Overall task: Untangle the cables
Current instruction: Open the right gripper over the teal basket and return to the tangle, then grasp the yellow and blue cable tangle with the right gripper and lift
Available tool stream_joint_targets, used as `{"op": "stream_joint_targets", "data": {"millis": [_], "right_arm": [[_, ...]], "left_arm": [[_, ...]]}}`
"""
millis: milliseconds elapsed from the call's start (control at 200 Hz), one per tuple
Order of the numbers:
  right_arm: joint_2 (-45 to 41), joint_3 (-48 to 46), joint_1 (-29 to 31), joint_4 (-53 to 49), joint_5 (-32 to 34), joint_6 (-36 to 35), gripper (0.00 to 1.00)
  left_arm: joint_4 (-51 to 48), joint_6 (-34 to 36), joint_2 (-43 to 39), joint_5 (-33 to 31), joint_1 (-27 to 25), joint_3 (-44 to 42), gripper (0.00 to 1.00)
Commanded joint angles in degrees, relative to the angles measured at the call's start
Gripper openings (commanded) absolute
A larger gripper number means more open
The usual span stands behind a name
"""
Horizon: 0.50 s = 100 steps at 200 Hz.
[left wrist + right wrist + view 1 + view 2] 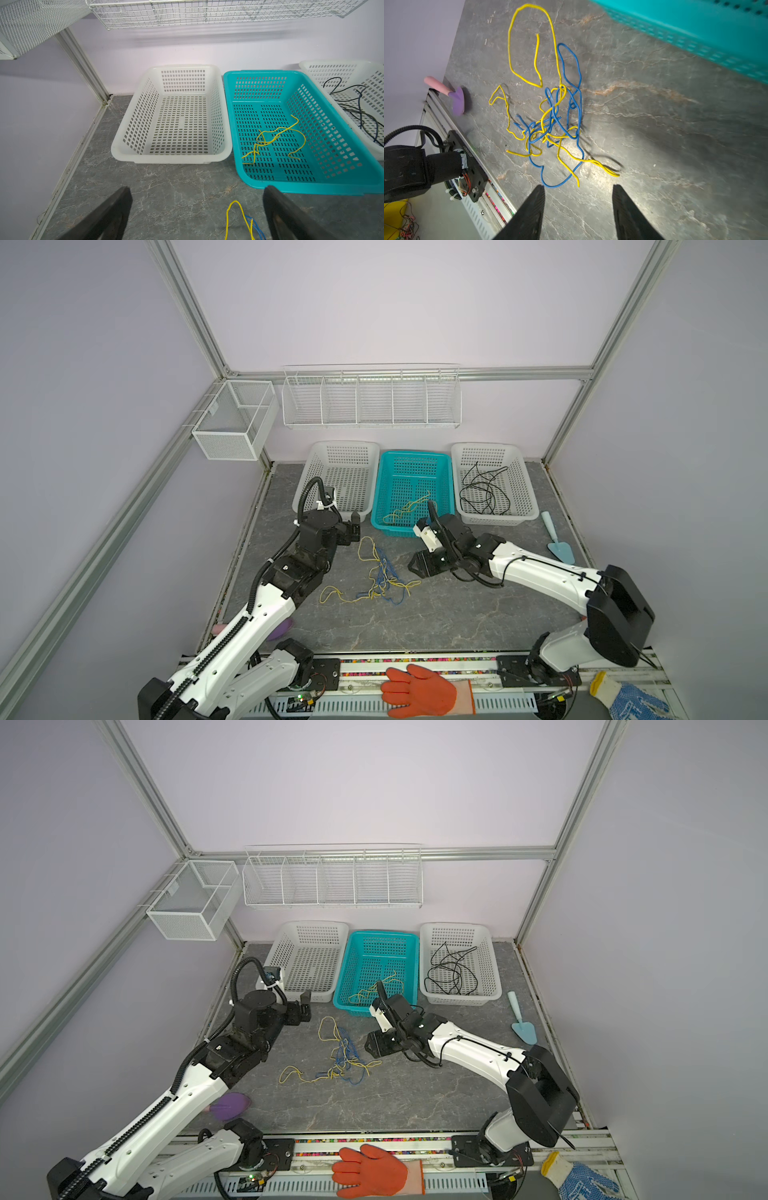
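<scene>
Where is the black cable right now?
In both top views the black cable lies coiled in the right white basket, beside the teal basket.

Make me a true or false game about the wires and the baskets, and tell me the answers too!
1. The black wires lie in the right white basket. True.
2. The teal basket is empty. False: a yellow wire lies in it.
3. The left white basket has nothing in it. True.
4. The right gripper is holding a blue wire. False: it is open and holds nothing.
5. A tangle of yellow and blue wires lies on the table. True.
</scene>
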Motion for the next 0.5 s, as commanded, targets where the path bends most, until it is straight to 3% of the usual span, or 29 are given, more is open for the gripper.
{"op": "stream_joint_targets", "data": {"millis": [0, 325, 495], "right_arm": [[3.29, -0.06, 2.33, 3.97, -0.77, -1.70, 0.55], [10.81, 2.12, 6.72, 4.24, 1.55, -4.23, 0.52], [12.59, 2.23, 7.45, 4.41, 1.69, -4.40, 0.38]], "left_arm": [[-0.08, 0.40, 0.05, 0.34, -0.23, 0.09, 0.99], [-0.08, 0.59, 0.35, 0.10, -0.32, 0.00, 0.99], [-0.10, 0.72, 0.51, 0.12, -0.34, 0.02, 0.99]]}}
